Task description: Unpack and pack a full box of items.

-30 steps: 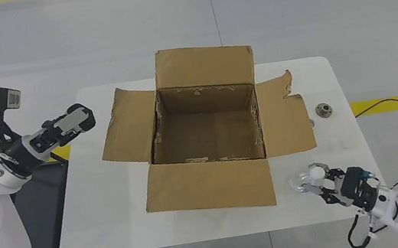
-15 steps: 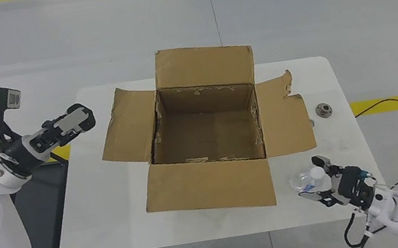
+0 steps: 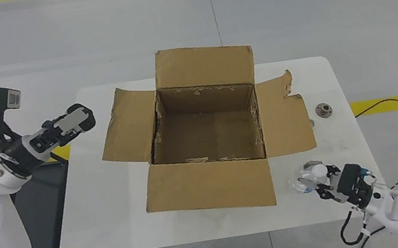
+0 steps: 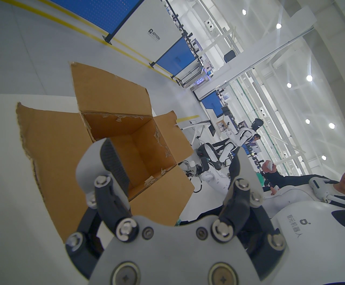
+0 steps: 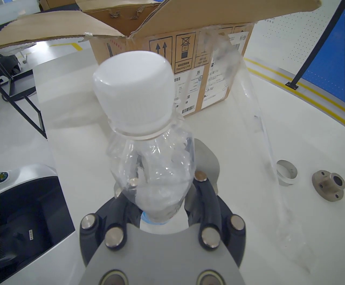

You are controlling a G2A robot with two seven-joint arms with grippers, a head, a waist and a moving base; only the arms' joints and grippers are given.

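An open, empty cardboard box (image 3: 208,134) stands mid-table with all its flaps spread; the left wrist view looks into the box (image 4: 129,140). Near the table's front right corner, my right gripper (image 3: 324,184) is shut on a crumpled clear plastic bottle (image 3: 308,180) with a white cap. Seen from the right wrist, the bottle (image 5: 151,151) sits between the fingers of the right gripper (image 5: 164,172), cap towards the box (image 5: 188,54). My left gripper (image 3: 75,121) hangs open at the table's left edge; its jaws (image 4: 171,155) hold nothing.
A metal flange (image 3: 324,111) lies on the white table (image 3: 112,214) to the right of the box, also seen as the flange (image 5: 328,185) beside a white ring (image 5: 287,176). A long clear plastic piece (image 5: 253,116) stands beside the bottle.
My right gripper has shifted and turned slightly near the front right corner, and has closed on the bottle. The left arm and the box have not moved.
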